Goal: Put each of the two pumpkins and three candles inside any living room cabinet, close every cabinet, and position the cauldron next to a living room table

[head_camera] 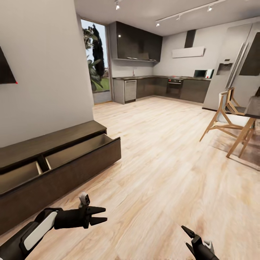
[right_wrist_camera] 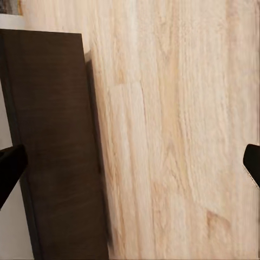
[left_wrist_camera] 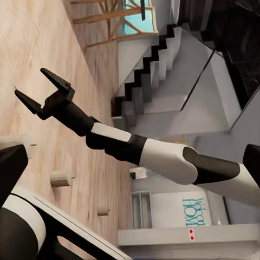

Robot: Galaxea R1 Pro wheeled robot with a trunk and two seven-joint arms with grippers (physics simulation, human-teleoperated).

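Left hand (head_camera: 103, 215) open and empty, just right of the cabinet's (head_camera: 65, 169) open drawer.

We see home, open-plan: dark kitchen units (head_camera: 159, 86) at back, oven (head_camera: 174, 86), fridge (head_camera: 231, 72), wooden chair (head_camera: 225, 117), low cabinet (head_camera: 54, 162), plank floor (head_camera: 162, 173), staircase (left_wrist_camera: 162, 70).
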